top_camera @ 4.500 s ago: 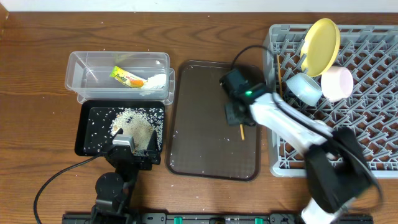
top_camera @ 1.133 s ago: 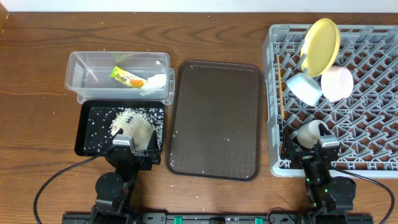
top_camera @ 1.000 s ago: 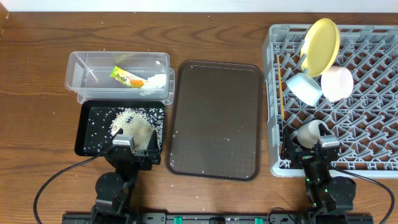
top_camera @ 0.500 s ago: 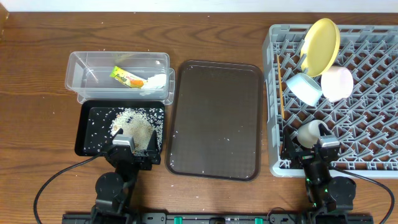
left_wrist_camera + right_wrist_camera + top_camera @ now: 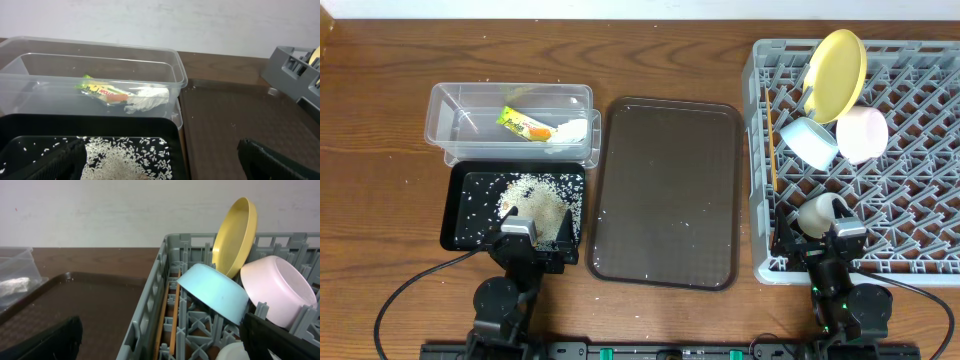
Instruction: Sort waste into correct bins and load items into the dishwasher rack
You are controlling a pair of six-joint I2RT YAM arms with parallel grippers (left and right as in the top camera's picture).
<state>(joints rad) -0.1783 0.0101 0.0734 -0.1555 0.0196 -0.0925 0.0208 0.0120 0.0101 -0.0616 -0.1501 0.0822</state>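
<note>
Waste first: the small green-and-orange snack wrapper (image 5: 525, 124) and the crumpled white tissue (image 5: 572, 130) lie touching inside the clear plastic rectangular tub (image 5: 445, 110), which stands left of the dark brown serving tray (image 5: 665, 190), level with its far half. The loose white rice grains (image 5: 535, 197) are heaped in the shallow black plastic tray (image 5: 465, 225), also left of the serving tray, level with its near half and just beside the tub.

My left gripper (image 5: 157, 155) hangs over the black tray's near edge, left of the serving tray's near corner. Its fingers (image 5: 55, 162) are spread wide with nothing between them.

A few white specks are scattered on the serving tray itself.

Right of the serving tray stands the large square grey plastic crate (image 5: 920, 180). The thin wooden chopsticks (image 5: 771, 150) lie along the crate wall nearest the serving tray. Past them, towards the crate's far side, the round yellow plate (image 5: 837, 70) stands on edge between pegs. The light blue bowl (image 5: 807, 142) and the pinkish-white bowl (image 5: 862, 134) are tipped on their sides below it. The small white cup (image 5: 817, 213) sits nearer the crate's near edge.

My right gripper (image 5: 160, 335) hangs at that near edge, close to the cup. Its fingers (image 5: 280, 340) are parted and hold nothing.
</note>
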